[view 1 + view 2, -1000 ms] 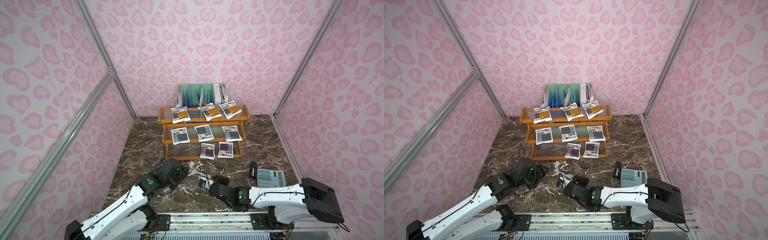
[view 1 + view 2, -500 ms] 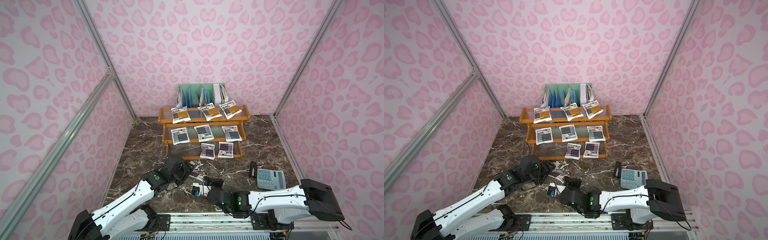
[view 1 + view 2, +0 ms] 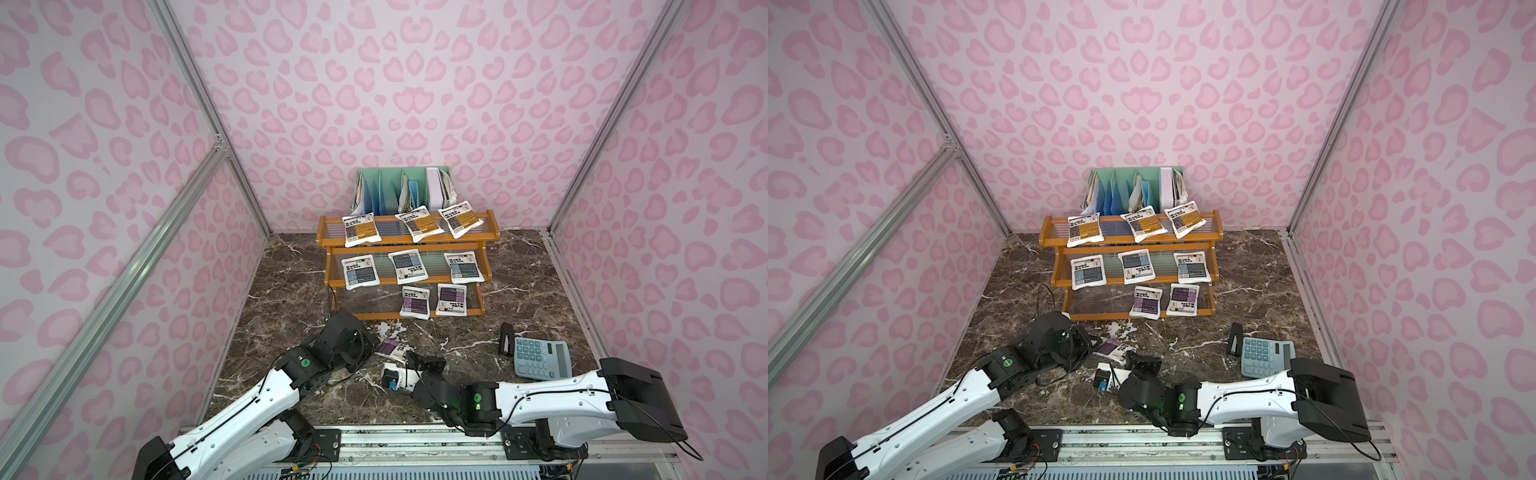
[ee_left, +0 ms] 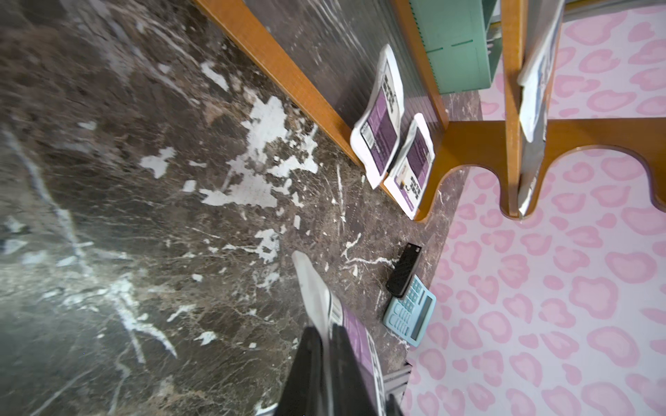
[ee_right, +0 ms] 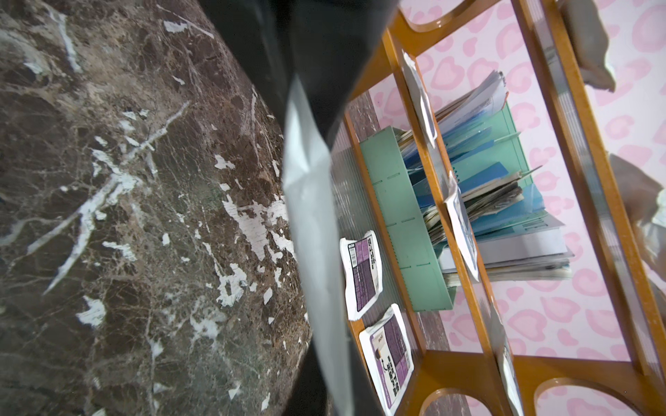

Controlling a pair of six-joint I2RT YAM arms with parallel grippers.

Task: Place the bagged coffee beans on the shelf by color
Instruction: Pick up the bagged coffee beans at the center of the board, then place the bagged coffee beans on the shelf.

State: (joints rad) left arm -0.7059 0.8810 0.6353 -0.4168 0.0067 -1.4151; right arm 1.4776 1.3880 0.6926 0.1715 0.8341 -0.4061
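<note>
Top views: orange-brown three-tier shelf (image 3: 407, 240) at the far side of the marbled tabletop (image 3: 291, 291), just in front of a mint-green divider rack (image 3: 390, 185) stuffed with papers. Top tier: three orange-yellow pouches (image 3: 360, 229) in a row, the right two turned at an angle. Middle tier: three blue pouches (image 3: 360, 272), spaced apart. Bottom tier: two purple pouches (image 3: 414, 302), just beside each other, toward the right end. Third purple pouch (image 3: 391, 348) off the shelf, near the front of the tabletop, between the two grippers, label partly facing up. Left gripper (image 3: 371, 349) at its left edge; right gripper (image 3: 411, 357) at its near right corner. Well apart to the right: pale blue calculator (image 3: 542, 356) lying flat, a small black object (image 3: 506, 338) just beside its left edge.

Left wrist view: both fingers (image 4: 310, 367) of the left gripper clamped narrow on the third purple pouch, white edge and purple label running out beyond the fingertips. Farther off, the two shelved purple pouches leaning against the front rail of the bottom tier.

Right wrist view: plain white back of the third purple pouch seen nearly edge-on, spanning from the dark left gripper to the right gripper. Dark fingers of the right gripper on either side of the near end of the pouch; cannot tell whether pinching it or standing slightly parted.
</note>
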